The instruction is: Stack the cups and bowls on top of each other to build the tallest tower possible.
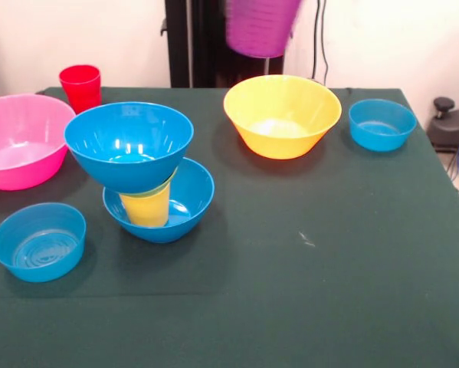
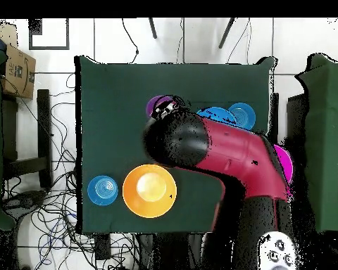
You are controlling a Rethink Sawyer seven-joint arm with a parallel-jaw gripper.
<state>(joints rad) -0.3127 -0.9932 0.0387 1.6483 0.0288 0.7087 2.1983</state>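
Observation:
The tower stands left of centre: a deep blue bowl (image 1: 189,201) at the base, a yellow cup (image 1: 146,208) upright in it, a thin green bowl rim (image 1: 162,188) on the cup, and a second blue bowl (image 1: 129,144) on top, leaning a little left. A purple cup (image 1: 261,27) hangs in the air at the top edge, well right of the tower and above the table's near half. In the overhead view my gripper (image 2: 167,109) sits at the purple cup (image 2: 156,105), shut on it. The arm hides most of the tower from above.
A red cup (image 1: 80,86) stands at the far left, beside a large pink bowl (image 1: 22,138). A yellow-orange bowl (image 1: 281,115) sits well behind the hanging cup. Small light-blue bowls lie at the far right (image 1: 381,124) and the near left (image 1: 39,241).

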